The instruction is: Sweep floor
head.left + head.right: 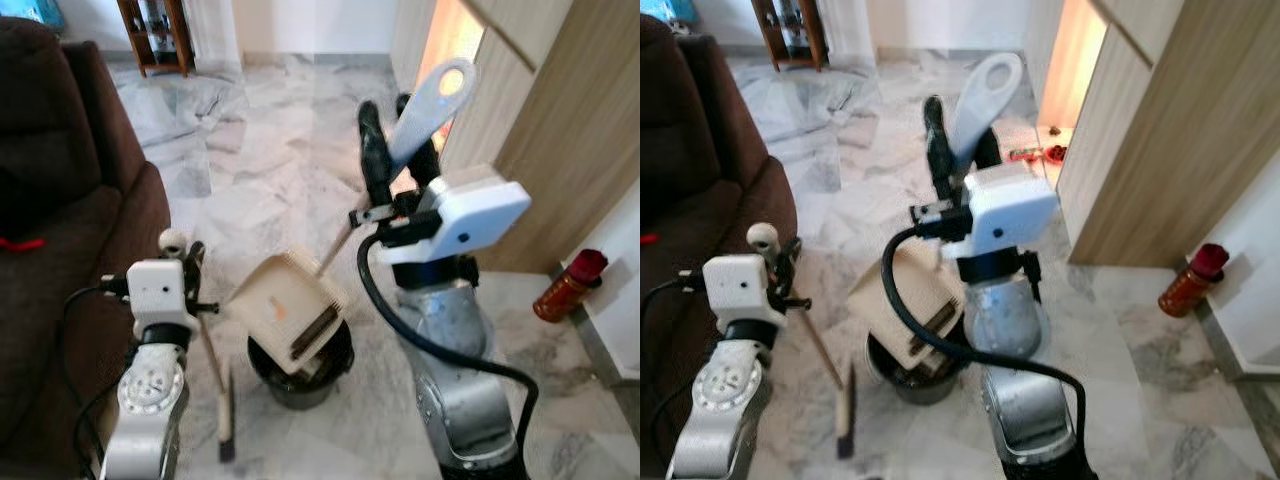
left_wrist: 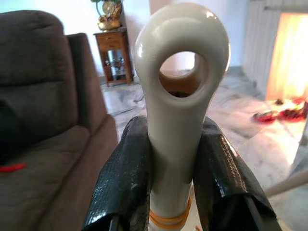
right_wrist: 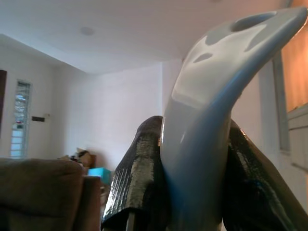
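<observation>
Right gripper is clamping the dustpan handle, pan tilting over the black bin below it (emptying stage, I'd judge). Left gripper is pinching the brush handle, bristles hanging beneath nr the floor. Sweeping prob. mostly done; debris not visible.

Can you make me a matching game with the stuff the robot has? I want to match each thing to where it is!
Things:
1. dustpan
2. broom
3. red bottle
4. brown sofa

Places:
A. standing on the floor by the wall, on the robot's right
B. tipped over the black bin
C. handle clamped in the left gripper
D. along the robot's left side

Pairs: 1-B, 2-C, 3-A, 4-D
</observation>
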{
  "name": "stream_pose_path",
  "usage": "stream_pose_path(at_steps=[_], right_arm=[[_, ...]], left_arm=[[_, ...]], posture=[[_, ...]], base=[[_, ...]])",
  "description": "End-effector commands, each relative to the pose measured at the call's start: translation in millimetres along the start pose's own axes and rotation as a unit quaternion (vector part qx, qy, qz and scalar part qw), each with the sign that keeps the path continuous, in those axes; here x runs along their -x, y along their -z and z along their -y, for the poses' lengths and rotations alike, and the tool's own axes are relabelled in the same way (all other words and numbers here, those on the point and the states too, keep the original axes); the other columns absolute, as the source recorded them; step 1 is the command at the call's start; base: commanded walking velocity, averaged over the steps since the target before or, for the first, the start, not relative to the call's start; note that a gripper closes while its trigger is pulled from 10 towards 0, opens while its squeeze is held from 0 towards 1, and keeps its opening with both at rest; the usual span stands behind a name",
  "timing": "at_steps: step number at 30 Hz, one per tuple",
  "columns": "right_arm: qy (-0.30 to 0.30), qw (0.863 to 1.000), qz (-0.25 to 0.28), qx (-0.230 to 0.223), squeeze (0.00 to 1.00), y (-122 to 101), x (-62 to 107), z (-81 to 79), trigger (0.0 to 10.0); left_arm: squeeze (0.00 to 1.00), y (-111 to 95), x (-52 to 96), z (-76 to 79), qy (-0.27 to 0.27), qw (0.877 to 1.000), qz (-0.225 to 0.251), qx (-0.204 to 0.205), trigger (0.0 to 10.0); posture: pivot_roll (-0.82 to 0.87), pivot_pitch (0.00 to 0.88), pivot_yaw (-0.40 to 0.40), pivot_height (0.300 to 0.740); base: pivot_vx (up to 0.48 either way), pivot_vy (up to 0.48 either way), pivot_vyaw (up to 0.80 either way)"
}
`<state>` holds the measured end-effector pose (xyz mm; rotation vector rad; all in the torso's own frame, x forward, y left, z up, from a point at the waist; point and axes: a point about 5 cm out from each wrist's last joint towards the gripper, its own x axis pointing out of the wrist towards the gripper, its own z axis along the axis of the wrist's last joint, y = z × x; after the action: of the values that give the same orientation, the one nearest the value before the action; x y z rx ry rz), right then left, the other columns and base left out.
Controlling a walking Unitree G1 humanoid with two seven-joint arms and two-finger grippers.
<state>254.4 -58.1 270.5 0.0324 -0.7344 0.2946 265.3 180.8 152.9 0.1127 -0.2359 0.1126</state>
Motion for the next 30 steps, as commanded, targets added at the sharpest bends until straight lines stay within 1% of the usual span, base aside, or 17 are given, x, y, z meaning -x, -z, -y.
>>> stream_pose_path(at_steps=[1,15,30], right_arm=[[0.005,1.000,0.024,0.009,0.00,-9.6,-1.0,4.1,10.0],[0.015,1.000,0.013,0.011,0.00,-5.8,-0.5,7.9,10.0],[0.011,1.000,0.012,0.009,0.00,-5.7,-0.9,7.4,10.0]], left_arm=[[0.00,-7.5,-1.0,2.9,0.004,1.000,0.020,0.000,10.0],[0.00,-7.4,-0.8,3.4,0.005,1.000,0.020,0.000,10.0],[0.00,-7.4,-0.7,2.6,0.002,1.000,0.019,-0.002,10.0]], posture=[[0.02,0.096,0.027,0.740],[0.02,0.094,0.027,0.740],[0.01,0.094,0.027,0.740]], base=[[0.000,0.000,0.00],[0.000,0.000,0.00],[0.377,0.000,0.00]])
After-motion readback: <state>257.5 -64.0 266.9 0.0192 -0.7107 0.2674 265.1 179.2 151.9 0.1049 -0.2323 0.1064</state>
